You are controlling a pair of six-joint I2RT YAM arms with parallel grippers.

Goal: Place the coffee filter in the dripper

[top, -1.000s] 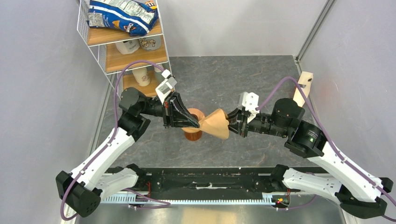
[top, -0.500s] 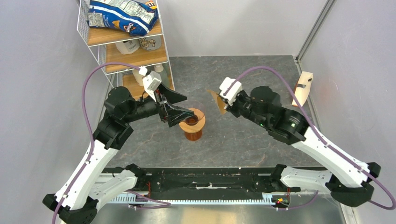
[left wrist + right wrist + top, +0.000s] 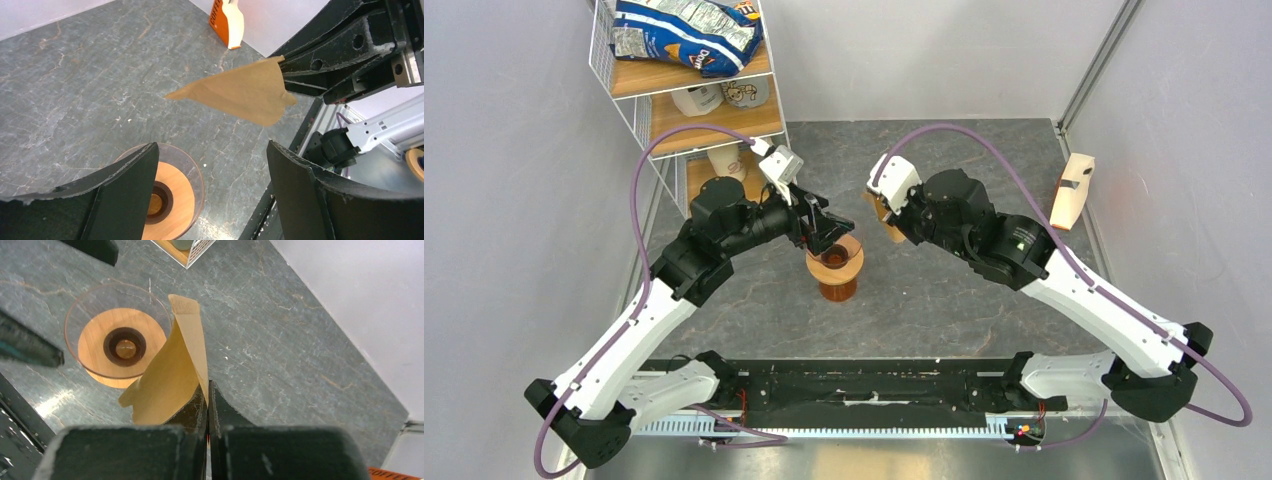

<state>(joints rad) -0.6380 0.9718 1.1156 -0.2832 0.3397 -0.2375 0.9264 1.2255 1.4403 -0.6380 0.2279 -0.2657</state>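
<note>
Far to the left of the dripper point(image 3: 849, 262) and behind it, a wire shelf point(image 3: 639, 110) stands at the edge of the grey stone bench point(image 3: 944, 160). A blue chip bag point(image 3: 689, 35) lies on its top board, with bottles and cups on the boards below.

Just left of the dripper, the left fingers point(image 3: 824, 228) hang over its rim, spread wide apart and holding nothing. The left wrist view shows the ring partly under one of them.

The dripper itself, a light-wood ring with a dark centre hole, sits in the mouth of an amber glass vessel point(image 3: 837, 290), and a clear glass lip circles the wood.

To the right of the dripper and raised off the bench is the coffee filter point(image 3: 245, 92), a tan paper fan held flat. Its free point aims toward the dripper but does not touch it. The right fingers point(image 3: 207, 405) are pinched tight on the filter's far edge, with the paper sticking out between them.

Well to the right of the dripper, against the wall, leans a pale wooden stand point(image 3: 1074, 190).
</note>
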